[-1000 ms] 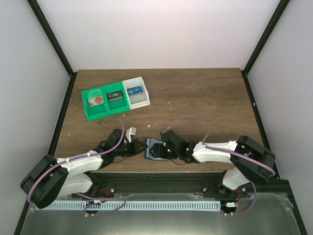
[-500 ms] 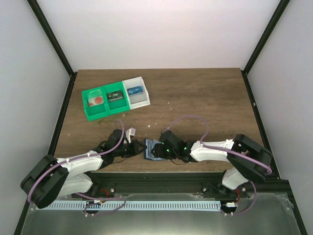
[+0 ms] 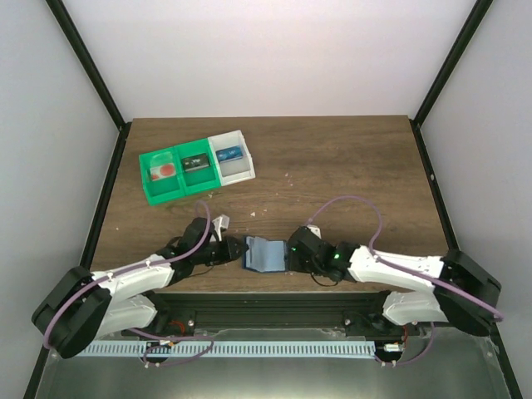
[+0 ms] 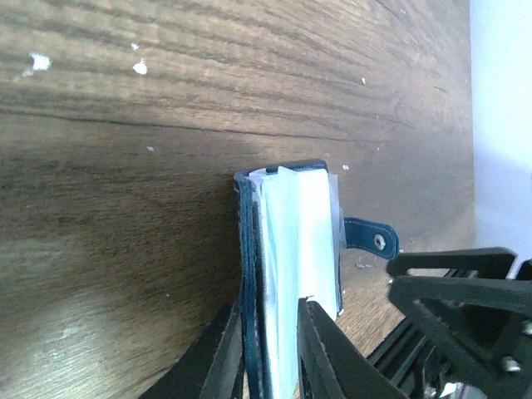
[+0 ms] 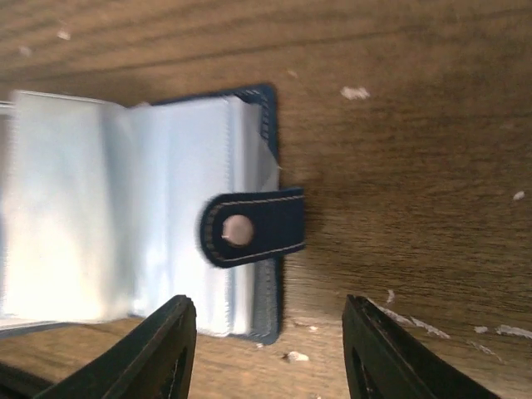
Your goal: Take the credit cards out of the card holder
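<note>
The blue card holder (image 3: 266, 253) lies open near the table's front edge, its pale clear sleeves facing up. My left gripper (image 3: 238, 249) is closing on its left edge. In the left wrist view the holder (image 4: 291, 241) stands edge-on between my fingers (image 4: 224, 353), with its snap strap (image 4: 370, 239) sticking out to the right. My right gripper (image 3: 293, 254) is open and empty just right of the holder. In the right wrist view the sleeves (image 5: 125, 208) and strap (image 5: 249, 229) lie ahead of my spread fingers (image 5: 158, 349). I cannot tell any credit card apart from the sleeves.
A green-and-white three-compartment tray (image 3: 151, 190) with small items stands at the back left. White crumbs (image 5: 355, 93) dot the wooden table (image 3: 349, 166). The black front rail runs just in front of both grippers.
My right gripper has let go of the card holder and drawn back to the right. The holder now lies opened flat. My left gripper has loosened and is closing again on its left edge.
</note>
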`<state>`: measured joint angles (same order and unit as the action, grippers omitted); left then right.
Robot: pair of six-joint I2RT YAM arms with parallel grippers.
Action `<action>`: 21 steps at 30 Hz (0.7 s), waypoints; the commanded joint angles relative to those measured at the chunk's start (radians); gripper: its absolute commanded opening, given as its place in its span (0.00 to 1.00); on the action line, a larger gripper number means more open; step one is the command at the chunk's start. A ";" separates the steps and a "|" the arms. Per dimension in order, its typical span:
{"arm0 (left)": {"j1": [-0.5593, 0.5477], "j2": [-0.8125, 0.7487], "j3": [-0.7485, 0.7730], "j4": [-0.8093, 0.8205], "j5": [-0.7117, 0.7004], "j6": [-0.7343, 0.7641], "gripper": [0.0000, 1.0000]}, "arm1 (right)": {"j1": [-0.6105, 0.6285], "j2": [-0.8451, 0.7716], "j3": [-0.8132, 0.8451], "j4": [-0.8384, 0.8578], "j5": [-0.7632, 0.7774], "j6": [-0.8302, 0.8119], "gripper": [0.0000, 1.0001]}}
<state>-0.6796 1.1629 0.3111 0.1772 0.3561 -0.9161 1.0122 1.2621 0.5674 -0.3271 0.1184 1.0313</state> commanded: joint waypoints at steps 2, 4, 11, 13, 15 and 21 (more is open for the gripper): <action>-0.002 -0.021 0.010 0.001 0.001 0.028 0.13 | 0.003 -0.111 0.024 0.077 0.004 -0.078 0.50; -0.002 -0.003 0.006 0.027 0.027 0.022 0.06 | 0.003 -0.116 0.020 0.156 -0.039 -0.093 0.52; -0.002 0.019 0.003 0.050 0.044 0.016 0.00 | 0.003 0.066 0.117 0.234 -0.131 -0.112 0.60; -0.001 0.017 0.003 0.051 0.045 0.018 0.00 | 0.005 0.127 0.142 0.244 -0.160 -0.112 0.65; -0.002 0.014 0.003 0.047 0.044 0.020 0.00 | 0.011 0.179 0.180 0.212 -0.157 -0.104 0.68; -0.002 0.011 0.003 0.049 0.043 0.017 0.00 | 0.015 0.264 0.217 0.192 -0.145 -0.092 0.70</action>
<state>-0.6796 1.1770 0.3115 0.1989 0.3874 -0.9073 1.0206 1.4952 0.7444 -0.1268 -0.0257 0.9356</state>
